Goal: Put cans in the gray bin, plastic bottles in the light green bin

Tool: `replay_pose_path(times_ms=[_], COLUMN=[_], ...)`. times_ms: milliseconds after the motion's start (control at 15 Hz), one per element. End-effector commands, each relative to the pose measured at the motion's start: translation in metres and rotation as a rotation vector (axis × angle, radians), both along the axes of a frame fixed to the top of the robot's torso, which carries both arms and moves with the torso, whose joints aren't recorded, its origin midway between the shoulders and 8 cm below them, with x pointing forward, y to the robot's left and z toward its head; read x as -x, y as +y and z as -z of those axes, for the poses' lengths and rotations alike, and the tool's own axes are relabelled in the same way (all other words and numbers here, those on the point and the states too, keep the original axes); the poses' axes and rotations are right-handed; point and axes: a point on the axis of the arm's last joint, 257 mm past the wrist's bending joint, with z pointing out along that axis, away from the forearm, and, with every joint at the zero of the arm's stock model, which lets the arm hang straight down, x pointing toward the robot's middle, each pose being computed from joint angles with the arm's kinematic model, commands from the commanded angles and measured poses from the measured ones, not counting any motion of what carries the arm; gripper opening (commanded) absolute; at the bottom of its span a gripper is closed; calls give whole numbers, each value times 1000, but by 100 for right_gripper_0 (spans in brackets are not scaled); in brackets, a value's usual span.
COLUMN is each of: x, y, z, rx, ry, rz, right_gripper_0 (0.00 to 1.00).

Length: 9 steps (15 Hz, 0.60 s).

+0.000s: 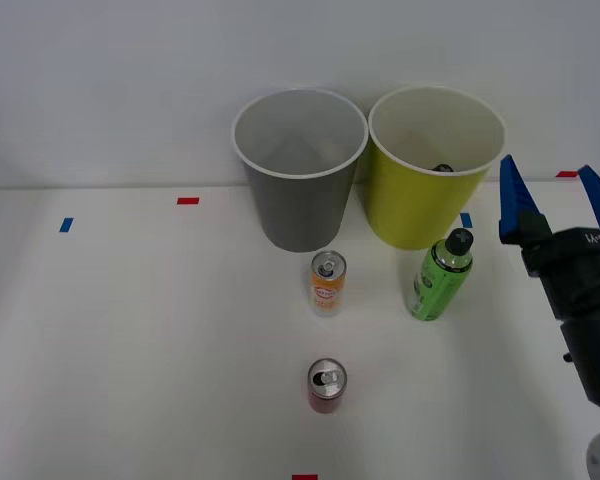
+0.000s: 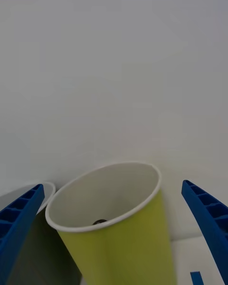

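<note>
The gray bin (image 1: pixel 298 190) and the light green bin (image 1: pixel 432 190) stand side by side at the back of the table. A dark cap shows inside the light green bin (image 2: pixel 118 247). A green-label plastic bottle (image 1: pixel 439 277) with a black cap stands just in front of that bin. The orange-and-white can (image 1: pixel 327 283) stands in front of the gray bin (image 2: pixel 28 256), and the dark red can (image 1: pixel 326 386) stands nearer the front edge. My right gripper (image 1: pixel 554 188) hangs open and holds nothing, to the right of the light green bin and above the table.
Small red and blue tape marks (image 1: pixel 187 201) dot the white table (image 1: pixel 130 340). A white wall rises right behind the bins. The table's left half holds only tape marks.
</note>
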Motion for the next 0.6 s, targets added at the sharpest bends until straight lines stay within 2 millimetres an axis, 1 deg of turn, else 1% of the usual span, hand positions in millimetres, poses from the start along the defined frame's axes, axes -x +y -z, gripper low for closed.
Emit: replay_pose_path(times_ms=[67, 200, 333, 467, 600], x=[53, 73, 83, 96, 116], y=[-7, -11, -12, -15, -21], z=[23, 46, 59, 78, 104], rx=[53, 89, 164, 229, 294], ry=[63, 117, 150, 206, 289], rz=[32, 60, 77, 96, 115], right_gripper_0=[100, 100, 100, 100, 100])
